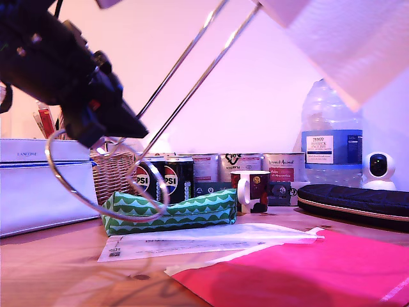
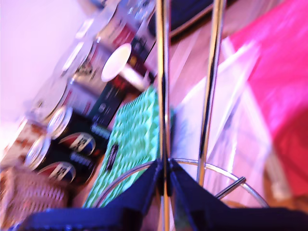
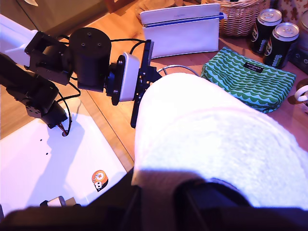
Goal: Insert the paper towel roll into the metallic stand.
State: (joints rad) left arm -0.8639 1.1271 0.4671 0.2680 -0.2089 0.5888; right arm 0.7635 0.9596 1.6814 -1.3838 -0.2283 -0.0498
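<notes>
Paper towel roll [image 3: 207, 139] fills the second wrist view right at the lens, white and embossed, gripped between the dark fingers [image 3: 211, 190] of my second gripper [image 3: 161, 192], which are clamped on its near end. In the exterior view the roll [image 1: 358, 45] hangs in the air at the upper right corner of that view, off the table.

Metallic stand [image 1: 185, 83] is lifted and tilted, its two chrome rods slanting up toward the roll and the ring base [image 1: 96, 185] hanging low at the exterior view's left. My first gripper [image 2: 163, 178] has its dark fingers [image 2: 144, 187] closed tight on one upright rod just above the ring; the black arm [image 1: 57, 70] carrying it shows at the exterior view's upper left.

Below on the wooden table [image 1: 51, 262]: green wave-pattern pouch [image 1: 169, 211], Pepsi cans [image 1: 163, 179], wicker basket [image 1: 112, 173], white zip bag [image 1: 38, 182], mug [image 1: 252, 190], water bottle [image 1: 331, 137], black case [image 1: 354, 201], small white camera [image 1: 379, 169], pink sheet [image 1: 307, 275], clear plastic sleeve [image 1: 204, 240].
</notes>
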